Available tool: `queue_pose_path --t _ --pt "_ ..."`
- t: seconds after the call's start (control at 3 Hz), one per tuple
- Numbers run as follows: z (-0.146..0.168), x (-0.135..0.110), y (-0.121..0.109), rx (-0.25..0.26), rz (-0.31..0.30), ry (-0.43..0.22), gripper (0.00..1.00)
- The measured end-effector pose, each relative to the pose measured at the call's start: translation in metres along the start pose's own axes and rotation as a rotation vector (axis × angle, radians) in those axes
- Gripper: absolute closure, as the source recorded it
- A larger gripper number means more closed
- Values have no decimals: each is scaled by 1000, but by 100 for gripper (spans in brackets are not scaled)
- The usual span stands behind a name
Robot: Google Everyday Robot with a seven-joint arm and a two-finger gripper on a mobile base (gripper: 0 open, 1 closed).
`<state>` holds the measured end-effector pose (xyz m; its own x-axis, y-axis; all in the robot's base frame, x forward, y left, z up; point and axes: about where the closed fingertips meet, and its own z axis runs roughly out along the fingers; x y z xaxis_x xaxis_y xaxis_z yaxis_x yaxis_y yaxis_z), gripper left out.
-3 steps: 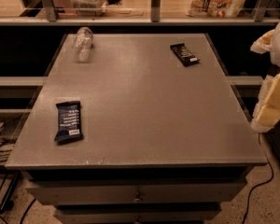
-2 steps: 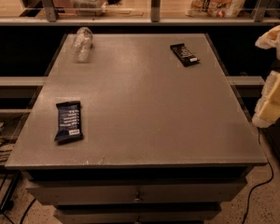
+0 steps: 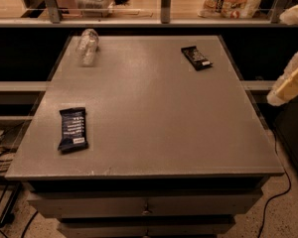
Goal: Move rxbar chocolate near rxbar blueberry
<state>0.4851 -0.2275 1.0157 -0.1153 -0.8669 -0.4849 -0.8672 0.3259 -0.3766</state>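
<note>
rxbar chocolate point(image 3: 196, 57): far right corner, untouched.
rxbar blueberry point(image 3: 73, 129): near left (the goal), well apart.
gripper point(image 3: 288, 81): off the right edge; open.

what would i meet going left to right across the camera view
rxbar blueberry, near left of the table → rxbar chocolate, far right → claw, off the table's right edge. the clear bottle at far left overlaps the blueberry bar's span, so it's left out

Dim warm light, soft sheen on the grey table point(image 3: 154, 108), pale blurry hand point(image 3: 287, 82) at right edge.
</note>
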Motion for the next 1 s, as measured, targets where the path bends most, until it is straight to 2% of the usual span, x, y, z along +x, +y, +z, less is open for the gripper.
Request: queue_pose_path --t 0.33,1.0 --pt "1 -10 -20 41 -10 -99 0" --pt "12 -16 -28 54 -5 -115 0"
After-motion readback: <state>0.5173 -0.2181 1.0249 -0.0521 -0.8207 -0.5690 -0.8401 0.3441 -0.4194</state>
